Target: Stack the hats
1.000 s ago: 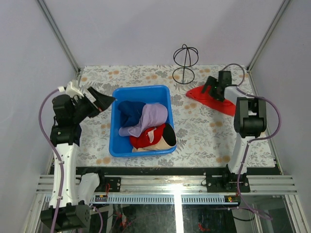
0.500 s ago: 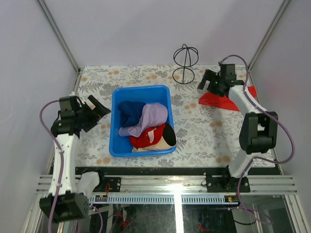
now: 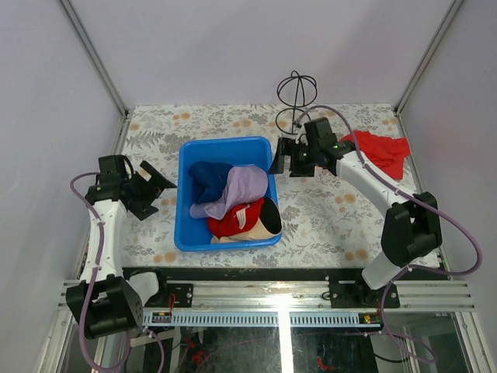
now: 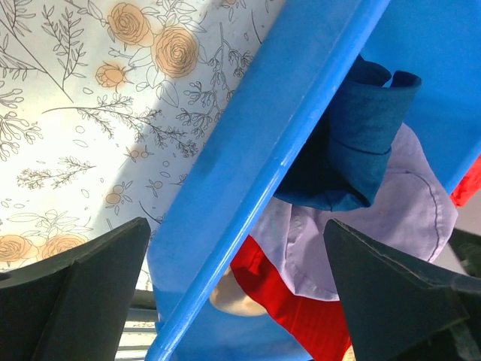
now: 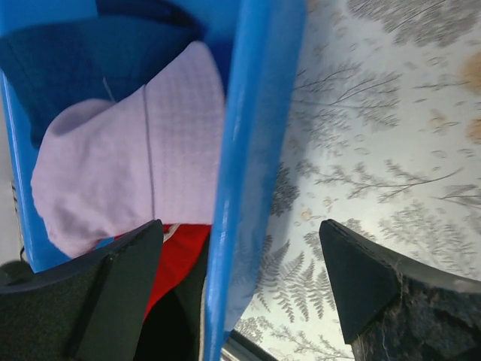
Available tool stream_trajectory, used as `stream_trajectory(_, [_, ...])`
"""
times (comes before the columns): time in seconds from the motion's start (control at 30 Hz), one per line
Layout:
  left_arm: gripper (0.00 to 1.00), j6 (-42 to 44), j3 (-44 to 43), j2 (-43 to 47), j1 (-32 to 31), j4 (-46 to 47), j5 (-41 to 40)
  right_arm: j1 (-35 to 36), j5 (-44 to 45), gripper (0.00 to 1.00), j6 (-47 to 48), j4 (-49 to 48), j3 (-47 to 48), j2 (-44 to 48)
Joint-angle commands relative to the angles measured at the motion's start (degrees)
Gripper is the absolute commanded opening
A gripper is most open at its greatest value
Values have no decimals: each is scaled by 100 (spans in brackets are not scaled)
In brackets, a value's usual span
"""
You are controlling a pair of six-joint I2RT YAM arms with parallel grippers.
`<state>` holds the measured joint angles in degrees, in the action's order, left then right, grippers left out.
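Right gripper (image 3: 283, 159): shifted off red cloth (image 3: 380, 148) to the right rim of blue bin (image 3: 225, 142); jaws wide, empty. Left gripper (image 3: 158, 196): wide, empty, left of bin. Hats (image 3: 237, 202): heaped inside bin on a diagonal, navy hat (image 3: 208, 180) far-left to beige hat (image 3: 268, 221) near-right. Floral table (image 3: 334, 210); pale walls (image 3: 233, 54).

We saw the blue bin (image 5: 255, 150), its wall running from twelve to six o'clock. The right gripper (image 5: 234, 244) straddled it, fingers (image 5: 113, 301) spread wide at seven and four o'clock. Inside lay the lavender hat (image 5: 128, 165) at nine, the navy hat (image 5: 90, 68) at eleven and the red hat (image 5: 176, 256) at seven. The floral table (image 5: 376, 135) filled three o'clock.
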<state>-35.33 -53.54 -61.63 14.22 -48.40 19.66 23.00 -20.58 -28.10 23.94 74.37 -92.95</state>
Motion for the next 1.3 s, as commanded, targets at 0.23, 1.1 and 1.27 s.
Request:
stream_trajectory(0.23, [100, -536, 92, -189, 221, -336, 88, 556, 199, 90, 95, 253, 845, -920])
stream_trajectory(1.1, [100, -657, -1188, 59, 422, -609, -89, 793, 702, 0, -3023, -1470, 2921, -2685])
stream_trajectory(1.27, [100, -1100, -342, 72, 538, 50, 879, 793, 1356, 0, -4233, -1918, 2866, -2689])
